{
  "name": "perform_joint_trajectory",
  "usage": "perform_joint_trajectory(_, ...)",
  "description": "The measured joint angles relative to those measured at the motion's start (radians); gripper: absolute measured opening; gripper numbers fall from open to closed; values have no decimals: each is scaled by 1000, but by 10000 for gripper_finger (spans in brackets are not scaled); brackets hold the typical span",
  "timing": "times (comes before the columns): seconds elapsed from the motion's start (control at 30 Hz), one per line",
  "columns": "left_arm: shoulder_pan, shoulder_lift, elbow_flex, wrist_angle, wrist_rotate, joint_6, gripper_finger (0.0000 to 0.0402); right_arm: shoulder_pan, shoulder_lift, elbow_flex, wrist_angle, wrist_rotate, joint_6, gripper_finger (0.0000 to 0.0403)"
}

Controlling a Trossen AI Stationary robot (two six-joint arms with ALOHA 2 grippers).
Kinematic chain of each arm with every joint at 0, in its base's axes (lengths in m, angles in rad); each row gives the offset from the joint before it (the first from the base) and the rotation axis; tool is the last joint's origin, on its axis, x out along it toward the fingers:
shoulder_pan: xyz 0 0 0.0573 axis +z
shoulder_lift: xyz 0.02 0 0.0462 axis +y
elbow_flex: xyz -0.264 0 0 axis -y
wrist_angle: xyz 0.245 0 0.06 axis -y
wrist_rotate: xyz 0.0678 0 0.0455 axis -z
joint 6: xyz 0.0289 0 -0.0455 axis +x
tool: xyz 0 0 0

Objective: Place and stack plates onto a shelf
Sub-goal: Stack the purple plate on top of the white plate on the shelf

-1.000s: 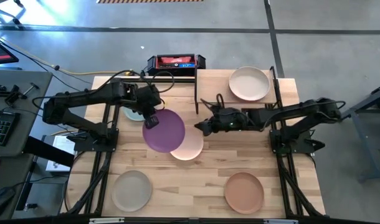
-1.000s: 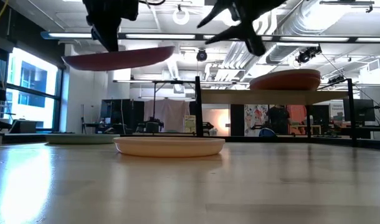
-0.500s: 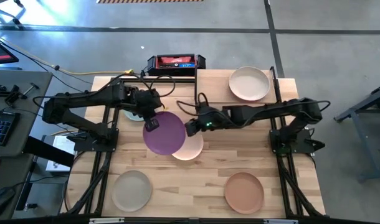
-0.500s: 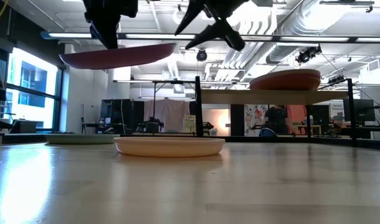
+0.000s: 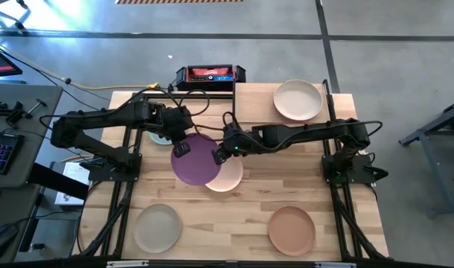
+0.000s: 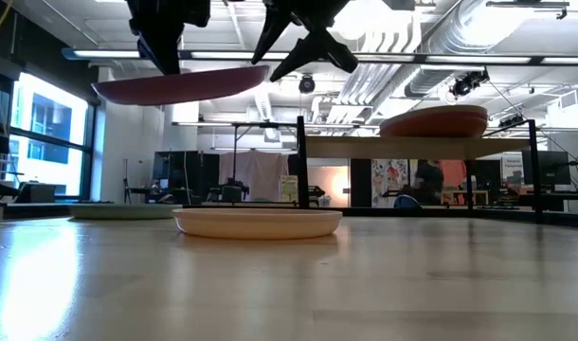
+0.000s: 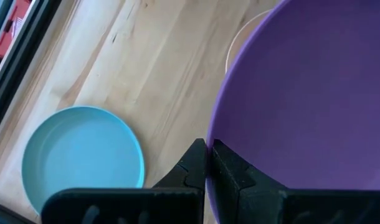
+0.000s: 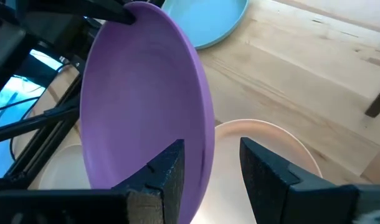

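Observation:
My left gripper point(image 5: 181, 147) is shut on a purple plate point(image 5: 196, 159) that hangs in the air over the middle of the table; the low view shows the plate point(image 6: 180, 85) high above the tabletop. My right gripper point(image 5: 219, 154) is open at the plate's right rim, with one finger on either side of that rim point(image 8: 207, 149) and no touch that I can see. Under the purple plate a cream-peach plate point(image 5: 228, 177) lies flat on the table. The shelf point(image 5: 253, 100) stands at the far right and carries a cream plate point(image 5: 298, 100). My left gripper pinches the purple plate's rim point(image 7: 212, 134) between its two fingers, on the plate's far-left side. The fingers come slanting down from the table's left. The plate is lifted clear of the table and close to level, its right side a little higher.
A teal plate point(image 5: 160, 136) lies on the table under the left arm, a beige plate point(image 5: 157, 227) near the front left and a terracotta plate point(image 5: 291, 229) near the front right. A black and red box point(image 5: 210, 74) sits at the far edge.
My right gripper has travelled toward the table's left, from beside the shelf to the purple plate, and its open fingers now straddle the plate's right rim. The purple plate and my left gripper have stayed almost where they were.

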Motion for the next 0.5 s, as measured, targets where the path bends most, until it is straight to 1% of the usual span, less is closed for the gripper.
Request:
perform_joint_trajectory(0.27, 0, 0, 0, 20, -15, -27, 0, 0, 0, 0, -22, 1, 8, 131)
perform_joint_trajectory(0.5, 0, 0, 0, 35, -22, -53, 0, 0, 0, 0, -37, 15, 30, 103)
